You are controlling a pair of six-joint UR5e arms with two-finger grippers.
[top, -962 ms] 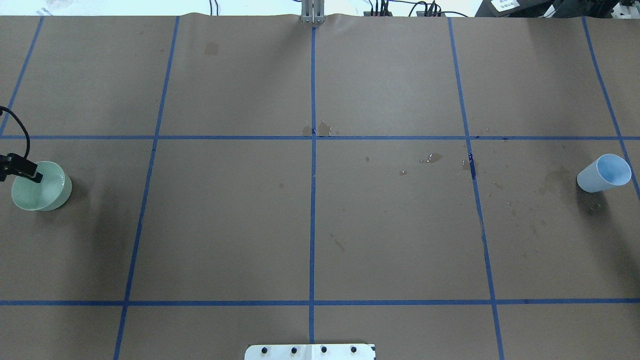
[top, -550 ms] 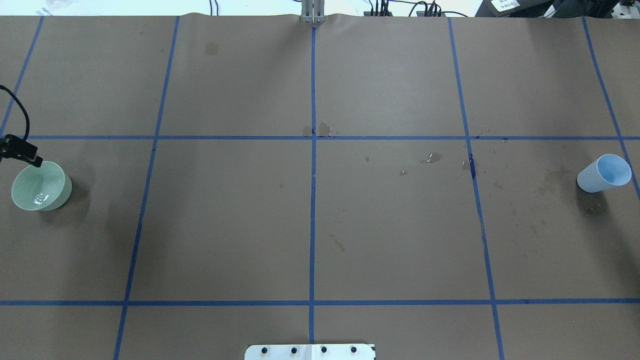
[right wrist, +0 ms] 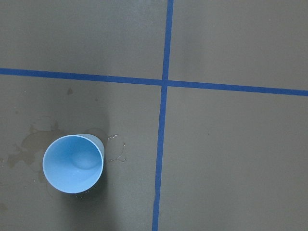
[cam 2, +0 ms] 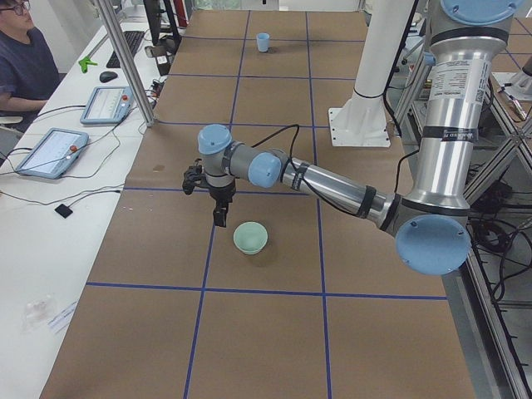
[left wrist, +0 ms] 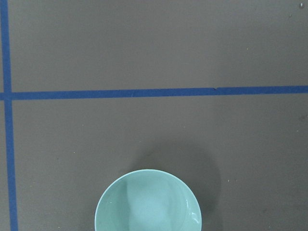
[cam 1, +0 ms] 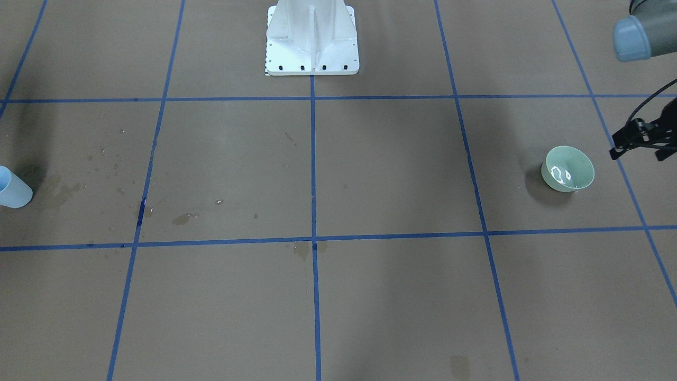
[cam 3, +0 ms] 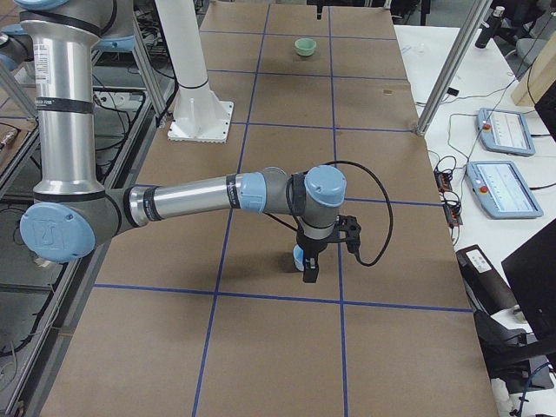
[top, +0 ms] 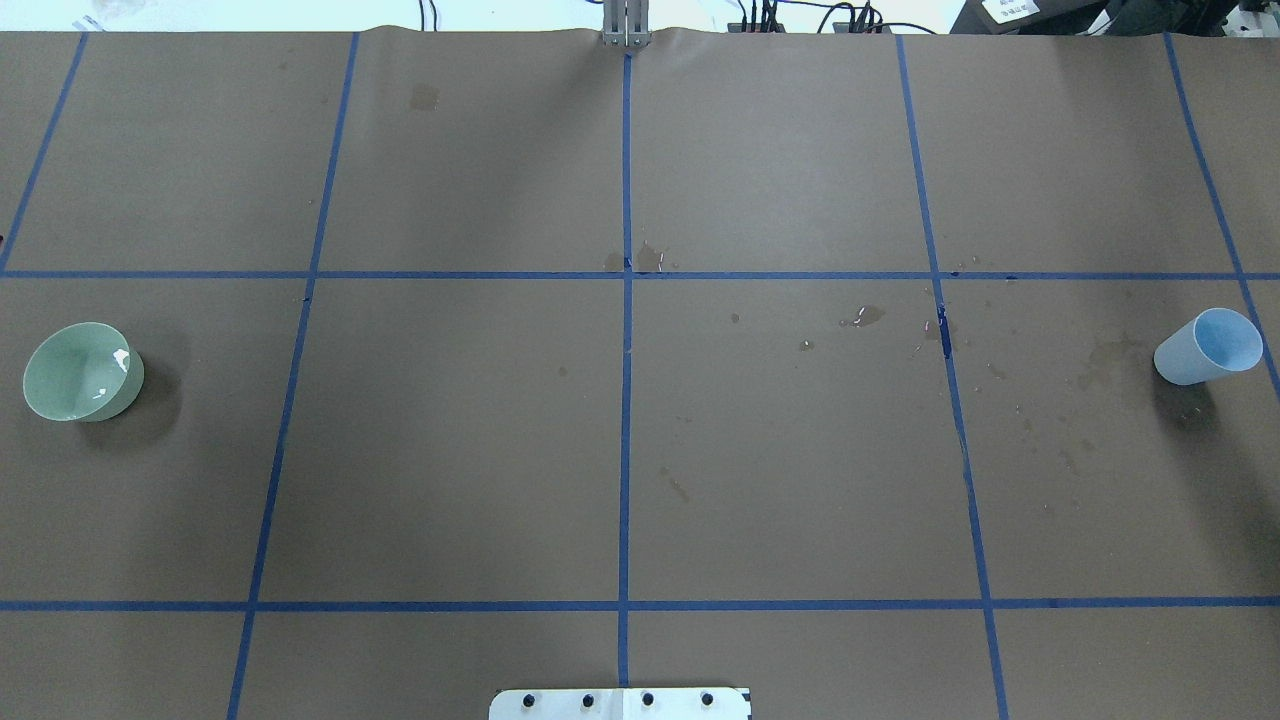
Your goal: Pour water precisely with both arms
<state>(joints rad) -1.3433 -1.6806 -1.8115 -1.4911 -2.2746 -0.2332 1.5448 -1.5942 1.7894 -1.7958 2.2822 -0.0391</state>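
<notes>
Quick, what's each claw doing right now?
Left claw: cannot tell if open or closed.
Right claw: cannot tell either.

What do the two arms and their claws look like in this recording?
Both are alike: left arm and right arm are silver-grey tubes with light-blue joint caps and a black cable looping at each wrist. The left's upright segment carries small print. Left claw and right claw are black.
</notes>
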